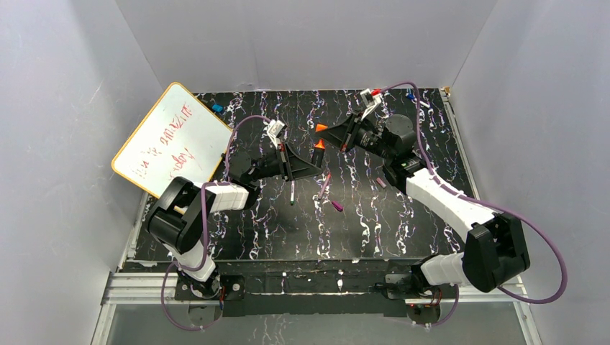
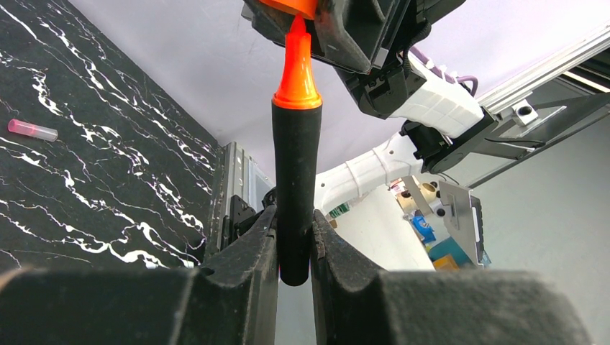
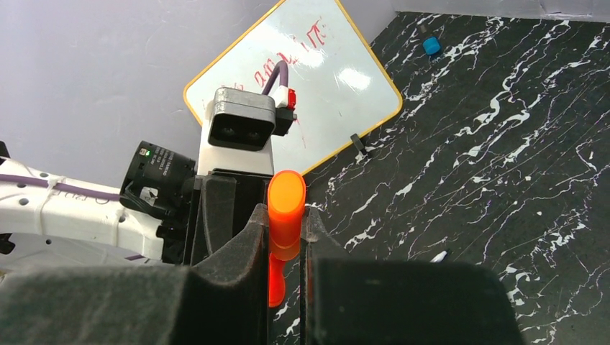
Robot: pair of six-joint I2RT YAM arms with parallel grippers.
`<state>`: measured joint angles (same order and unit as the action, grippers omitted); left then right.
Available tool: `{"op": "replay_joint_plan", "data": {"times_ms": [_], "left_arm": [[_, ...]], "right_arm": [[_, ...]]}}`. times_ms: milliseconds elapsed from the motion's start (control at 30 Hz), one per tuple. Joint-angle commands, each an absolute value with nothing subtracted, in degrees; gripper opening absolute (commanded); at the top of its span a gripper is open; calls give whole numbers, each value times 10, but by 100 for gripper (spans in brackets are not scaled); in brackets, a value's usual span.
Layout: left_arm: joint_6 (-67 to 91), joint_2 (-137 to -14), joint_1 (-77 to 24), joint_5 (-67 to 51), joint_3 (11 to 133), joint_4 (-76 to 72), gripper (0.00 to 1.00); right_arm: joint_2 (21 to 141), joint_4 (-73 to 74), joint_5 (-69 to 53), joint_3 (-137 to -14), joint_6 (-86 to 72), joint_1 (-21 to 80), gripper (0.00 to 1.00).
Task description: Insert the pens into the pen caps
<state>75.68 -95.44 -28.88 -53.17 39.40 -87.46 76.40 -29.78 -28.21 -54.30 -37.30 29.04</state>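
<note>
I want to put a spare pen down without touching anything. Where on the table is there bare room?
Bare: on the table, the near strip between left arm and right arm; also the far strip right of the whiteboard. Crowded: the middle, with pink pen, white pen, magenta cap.

Thick pen [image 2: 296, 180] tip-first at cap [image 3: 285, 205], above table [image 1: 403, 215]

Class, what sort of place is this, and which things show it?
Probably a robotics lab cell: two robot arms bolted to an aluminium rail, grey walls boxing in the table, a whiteboard.
</note>
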Motion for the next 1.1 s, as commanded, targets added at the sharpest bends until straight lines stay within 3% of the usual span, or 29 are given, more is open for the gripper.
{"op": "replay_joint_plan", "data": {"times_ms": [0,1067], "left_arm": [[749,-962,-291,-539,416,-1027,0],[748,-987,-255,-546,531,-1026,0]], "right_arm": [[735,-297,-282,-542,-357,292,4],[731,-206,-349,-532,-307,297,3]]}}
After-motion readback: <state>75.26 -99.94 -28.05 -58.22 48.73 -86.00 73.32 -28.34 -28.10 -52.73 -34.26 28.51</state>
